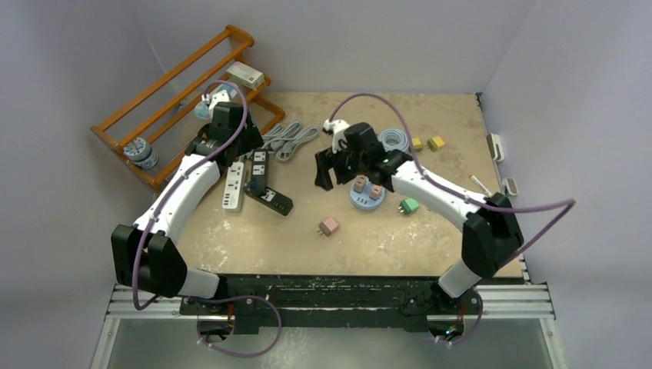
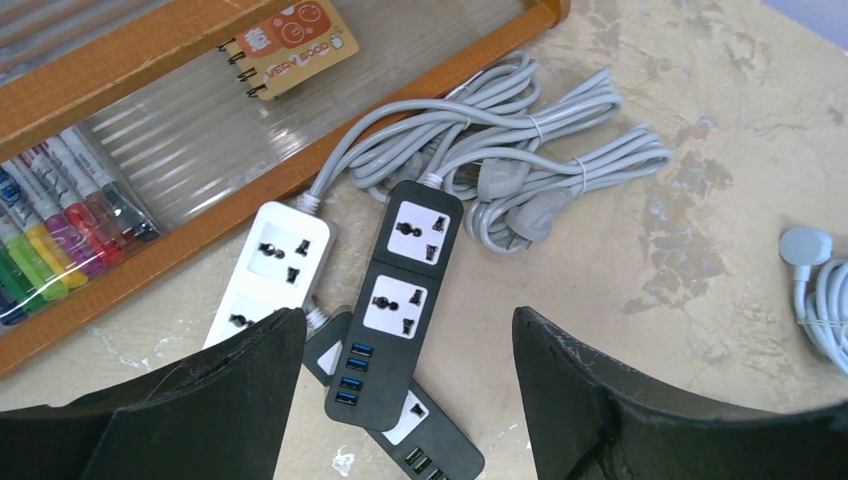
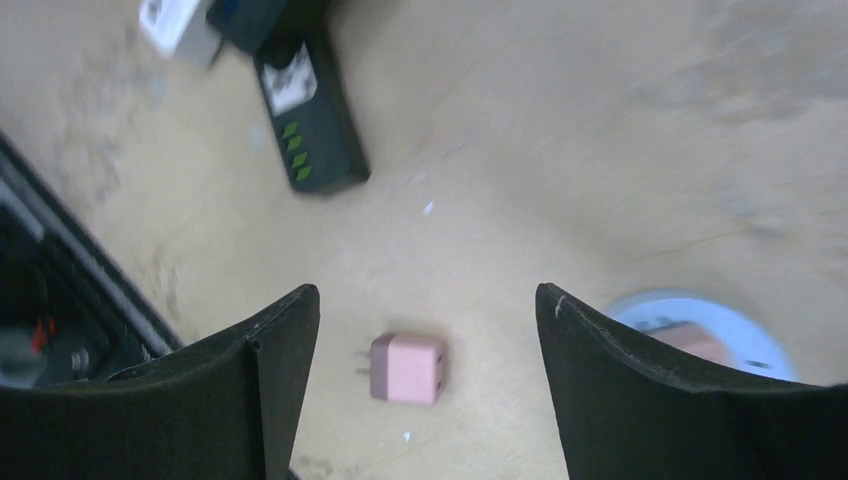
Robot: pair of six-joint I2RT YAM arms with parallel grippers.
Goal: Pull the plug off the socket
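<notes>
Right wrist: pink plug (image 3: 405, 368) lying loose, prongs leftward; both jaws wide, empty.

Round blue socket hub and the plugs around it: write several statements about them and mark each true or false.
1. Two pink plugs stand in the round pale-blue socket hub. True.
2. The right gripper is shut on a pink plug. False: it is open; the loose pink square plug lies free on the table.
3. The green plug is plugged into the hub. False: it lies on the table, right of the hub.
4. The black power strip with blue USB ports has both its sockets empty. True.
</notes>
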